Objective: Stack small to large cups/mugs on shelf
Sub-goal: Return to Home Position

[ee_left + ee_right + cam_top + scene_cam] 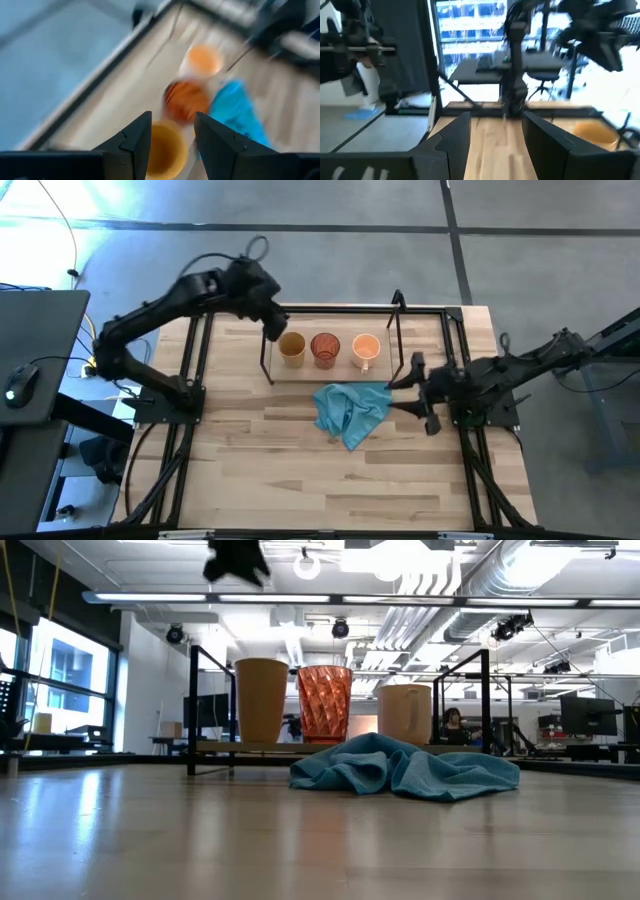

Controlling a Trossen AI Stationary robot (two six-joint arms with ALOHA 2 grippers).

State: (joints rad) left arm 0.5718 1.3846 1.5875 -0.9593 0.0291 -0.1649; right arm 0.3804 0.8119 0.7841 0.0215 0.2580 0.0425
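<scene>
At the far side of the table [300,470], on the shelf [306,370]: three cups in one row, all upright, none set inside another
- From the left arm's end to the right arm's end: amber cup [291,348], red ribbed cup [325,350], light orange mug [366,350]
- Low view: the amber cup stands tallest, the red cup a shade lower, the mug shortest. There is a narrow gap between amber and red and a wider gap between red and mug
- All three stand on the wooden board, inside the black frame

Teal cloth [350,412]: crumpled on the table just in front of the shelf, toward the mug's end. Its far edge lies at the front of the board. In the low view it hides the foot of the mug

Left gripper [272,328]: raised over the shelf's end nearest its own arm, above the amber cup. In the low view it sits near the top of the picture, well clear of the rims. Its wrist view shows the fingers apart with nothing between them, and the amber cup below, seen through the gap

Right gripper [408,392]: raised over the table, just beside the other end of the shelf and near the cloth. Fingers part open, bare table in the gap, holding nothing

A person [453,723] is far back in the room, small
</scene>
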